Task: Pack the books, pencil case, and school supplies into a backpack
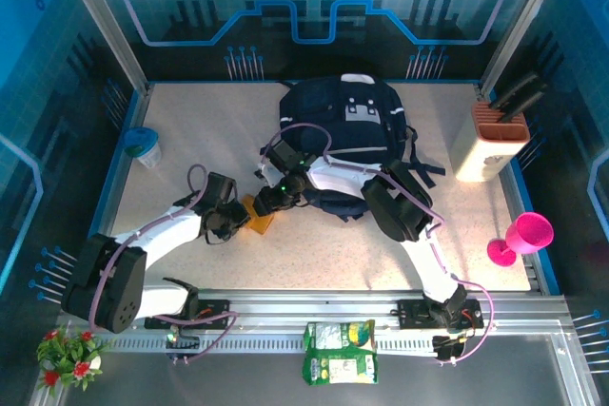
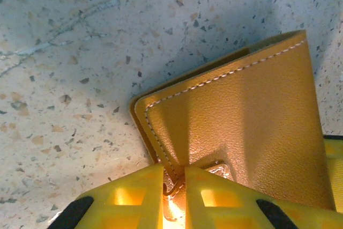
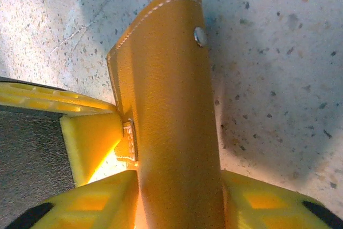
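Note:
A tan leather pencil case [image 1: 260,215] with white stitching lies on the speckled table, in front of the navy backpack [image 1: 347,125]. My left gripper [image 1: 238,220] comes at it from the left. In the left wrist view the jaws [image 2: 174,186] are pinched on the small leather tab at the edge of the pencil case [image 2: 246,116]. My right gripper [image 1: 273,199] reaches in from the backpack side. Its yellow fingers [image 3: 179,197] press both sides of the pencil case's body [image 3: 171,105], which fills the gap between them. The books are out of view.
A white knife block [image 1: 495,140] stands at the back right, and a pink goblet [image 1: 521,235] stands nearer on that side. At the left is a blue-rimmed cup [image 1: 145,146]. A green packet [image 1: 340,352] and a small flower pot [image 1: 68,354] sit at the near rail.

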